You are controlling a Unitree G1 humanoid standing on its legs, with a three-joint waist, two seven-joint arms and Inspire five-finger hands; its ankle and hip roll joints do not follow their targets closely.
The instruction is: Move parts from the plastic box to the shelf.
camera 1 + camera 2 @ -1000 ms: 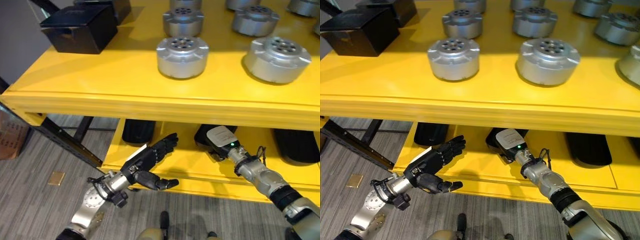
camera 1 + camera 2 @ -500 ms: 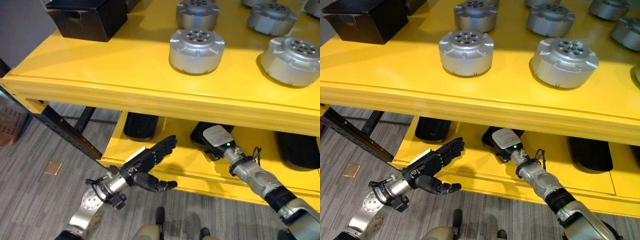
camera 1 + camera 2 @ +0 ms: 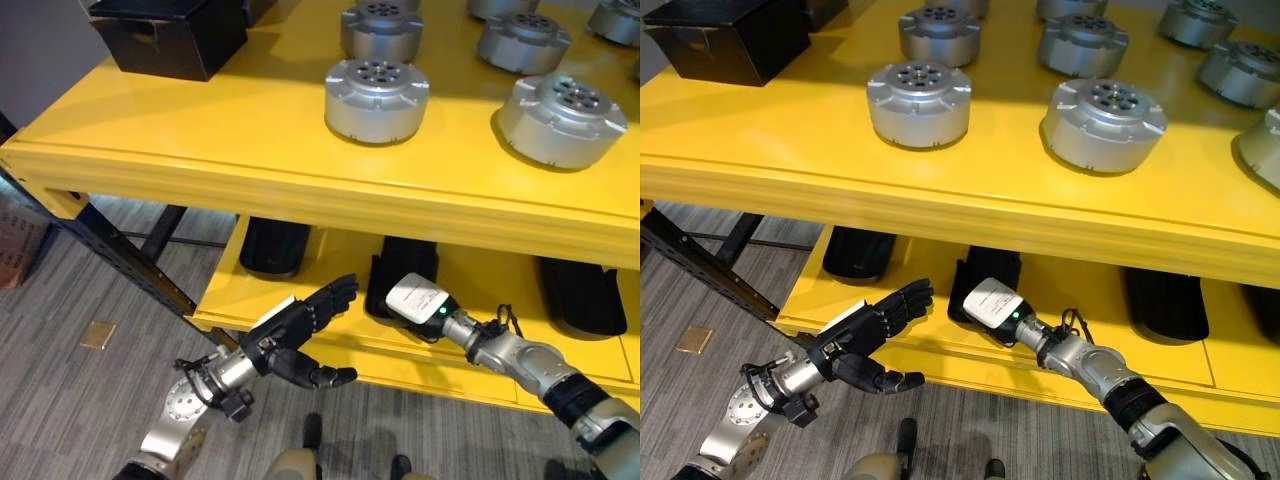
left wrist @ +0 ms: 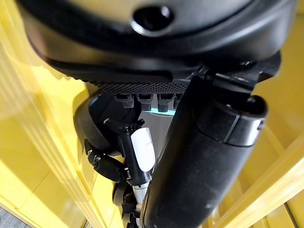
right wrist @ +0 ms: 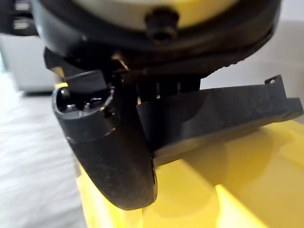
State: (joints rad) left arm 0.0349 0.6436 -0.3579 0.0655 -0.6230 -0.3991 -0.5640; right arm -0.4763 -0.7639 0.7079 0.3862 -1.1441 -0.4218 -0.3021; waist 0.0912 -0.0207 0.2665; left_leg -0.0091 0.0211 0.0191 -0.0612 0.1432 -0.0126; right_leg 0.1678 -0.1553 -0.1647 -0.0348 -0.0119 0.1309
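Parts (image 3: 377, 98), silver discs, already sat on the yellow shelf (image 3: 200, 150) across my eye views' top. Lower left, my left hand (image 3: 290, 325) hung spread, empty. My right hand (image 3: 992, 302), centre-right, reached under; fingers hidden. Its wrist view showed a black part (image 5: 223, 116) against yellow.

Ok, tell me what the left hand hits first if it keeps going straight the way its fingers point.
Probably the black part at my right hand: the open left hand points up and inward over the yellow lower shelf's front edge, toward that part. Depth is unclear, so it may pass it by.
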